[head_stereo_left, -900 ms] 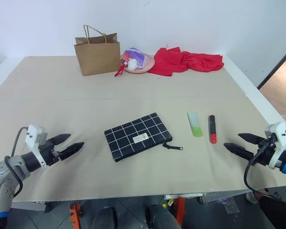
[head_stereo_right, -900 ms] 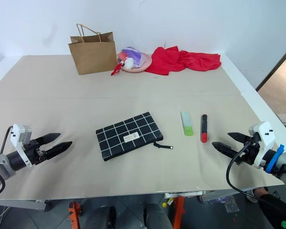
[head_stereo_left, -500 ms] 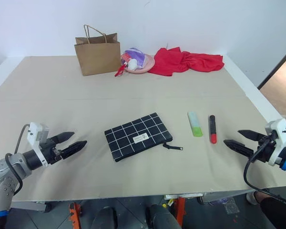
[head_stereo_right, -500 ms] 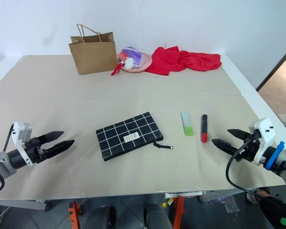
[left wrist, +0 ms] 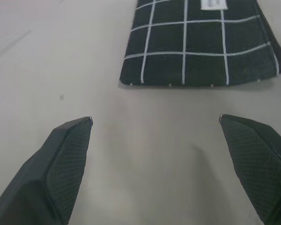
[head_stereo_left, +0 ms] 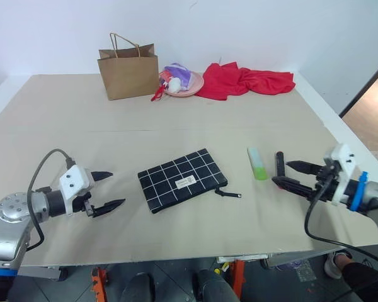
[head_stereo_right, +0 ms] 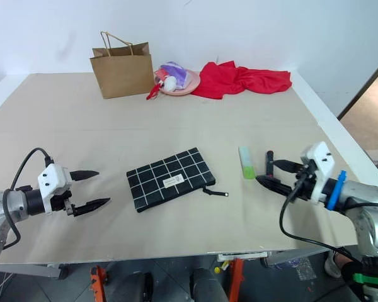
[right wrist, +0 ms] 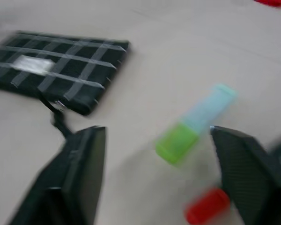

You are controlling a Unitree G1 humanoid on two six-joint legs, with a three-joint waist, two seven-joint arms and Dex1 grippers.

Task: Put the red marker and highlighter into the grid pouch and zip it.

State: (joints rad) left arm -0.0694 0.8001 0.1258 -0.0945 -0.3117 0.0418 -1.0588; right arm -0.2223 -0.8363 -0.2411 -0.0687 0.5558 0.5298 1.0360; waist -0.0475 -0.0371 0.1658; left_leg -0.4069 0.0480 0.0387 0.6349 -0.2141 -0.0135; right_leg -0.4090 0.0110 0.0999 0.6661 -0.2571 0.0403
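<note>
Tan table [head_stereo_left: 176, 113], pouch [head_stereo_left: 183, 179] central, zipped. Highlighter [head_stereo_left: 257, 163] then marker [head_stereo_left: 280, 165] lie right of pouch, long axes running front-to-back. Right gripper [head_stereo_left: 288, 174] nearer, fingers apart, above marker's red end. Left gripper [head_stereo_left: 107, 190], fingers wide apart, left of pouch.

You have 1 beige table [head_stereo_left: 176, 119], grid pouch [head_stereo_left: 183, 179] lying flat near its middle, highlighter [head_stereo_left: 257, 163] and red marker [head_stereo_left: 280, 165] side by side to its right, brown paper bag [head_stereo_left: 129, 72], pink plate [head_stereo_left: 188, 87] and red cloth [head_stereo_left: 246, 80] along the far edge.
</note>
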